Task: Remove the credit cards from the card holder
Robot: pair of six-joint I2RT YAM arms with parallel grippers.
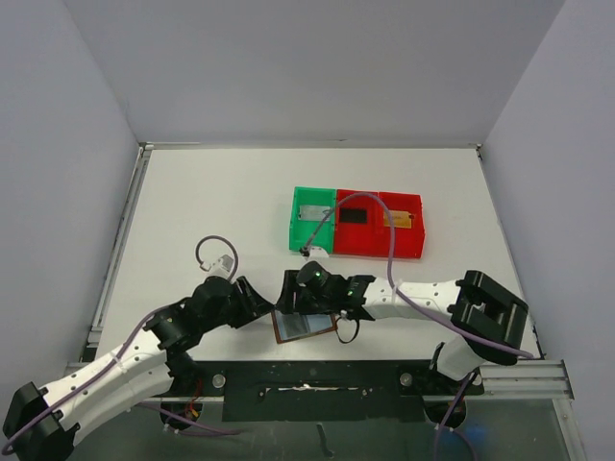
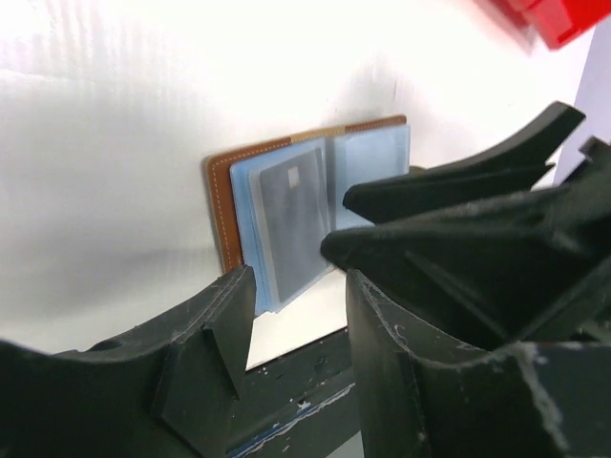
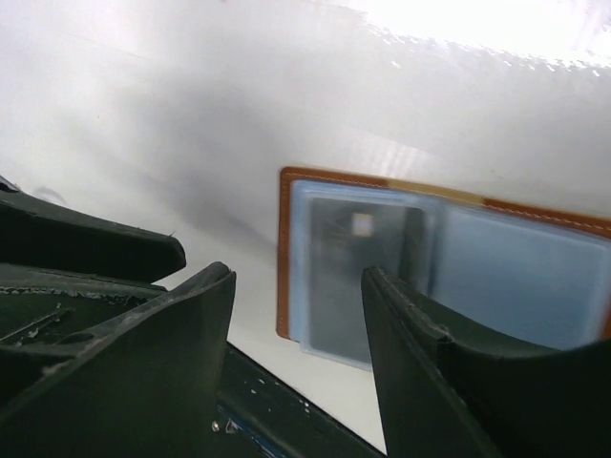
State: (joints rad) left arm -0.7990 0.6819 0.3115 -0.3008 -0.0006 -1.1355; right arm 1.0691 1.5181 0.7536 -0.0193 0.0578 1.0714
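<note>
The card holder (image 1: 306, 327) lies open near the table's front edge, with a brown rim and grey-blue sleeves. A grey card with a small chip sits in its left sleeve, seen in the left wrist view (image 2: 291, 224) and the right wrist view (image 3: 358, 277). My left gripper (image 1: 259, 304) is open and empty just left of the holder (image 2: 221, 205). My right gripper (image 1: 290, 296) is open and empty over its left half (image 3: 284, 248). A pale grey card (image 1: 312, 215), a black card (image 1: 354, 215) and a golden-orange card (image 1: 397, 220) lie in the trays.
A green tray (image 1: 299, 233) and two red trays (image 1: 357, 246) stand in a row behind the holder. The black front rail (image 1: 317, 376) runs just in front of the holder. The two grippers are close together, and each shows in the other's wrist view.
</note>
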